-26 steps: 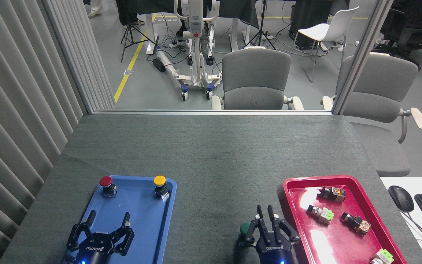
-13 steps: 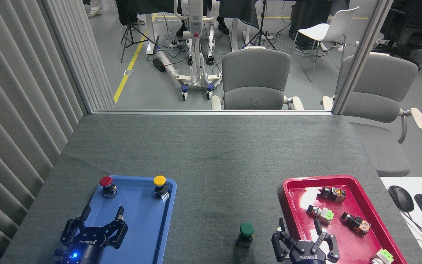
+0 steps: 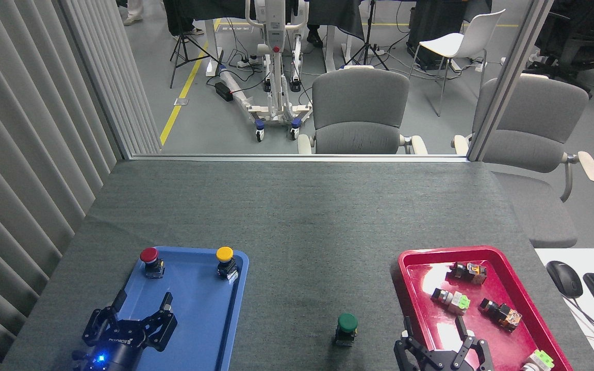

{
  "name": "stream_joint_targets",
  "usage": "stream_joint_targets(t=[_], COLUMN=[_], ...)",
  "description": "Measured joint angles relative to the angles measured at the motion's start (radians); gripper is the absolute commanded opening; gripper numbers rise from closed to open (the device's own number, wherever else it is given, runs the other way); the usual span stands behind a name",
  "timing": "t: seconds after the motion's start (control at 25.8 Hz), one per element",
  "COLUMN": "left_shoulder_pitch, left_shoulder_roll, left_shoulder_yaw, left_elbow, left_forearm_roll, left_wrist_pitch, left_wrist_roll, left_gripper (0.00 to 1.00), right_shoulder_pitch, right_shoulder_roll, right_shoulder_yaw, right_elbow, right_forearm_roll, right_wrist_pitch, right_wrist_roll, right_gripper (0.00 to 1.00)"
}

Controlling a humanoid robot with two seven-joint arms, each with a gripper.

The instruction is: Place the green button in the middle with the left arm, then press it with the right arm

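Both grippers spread, green button alone between trays

Left gripper (image 3: 141,303) hangs spread over my blue tray (image 3: 201,309). Green button (image 3: 347,329) stands upright on the grey tabletop (image 3: 297,216), touching nothing. Right gripper (image 3: 434,329), fingers apart, sits just right of it at the red tray (image 3: 488,309).

The left pincer (image 3: 142,304) is matt black, built from angular linked segments that end in two slim fingers with black tips. White lettering runs across its body, and a small blue light glows on the wrist below. The right pincer (image 3: 435,327) is the same black jointed make, with black tips on both fingers.
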Motion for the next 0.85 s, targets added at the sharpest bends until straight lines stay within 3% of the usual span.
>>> stream_joint_targets(t=[0.19,0.85], left_shoulder_pitch=[0.0,0.0], left_shoulder_roll=[0.005,-0.004], left_shoulder_yaw=[-0.001,0.0], left_elbow=[0.004,0.013], left_forearm_roll=[0.004,0.006], left_wrist_pitch=[0.0,0.009], left_wrist_roll=[0.0,0.0], left_gripper=[0.99,0.99], right_shoulder_pitch=[0.006,-0.001], right_shoulder_roll=[-0.023,0.002], right_shoulder_yaw=[-0.014,-0.036], right_elbow=[-0.009,-0.003], right_forearm_roll=[0.004,0.003], right_wrist_pitch=[0.008,0.01], right_wrist_roll=[-0.001,-0.005], right_gripper=[1.0,1.0])
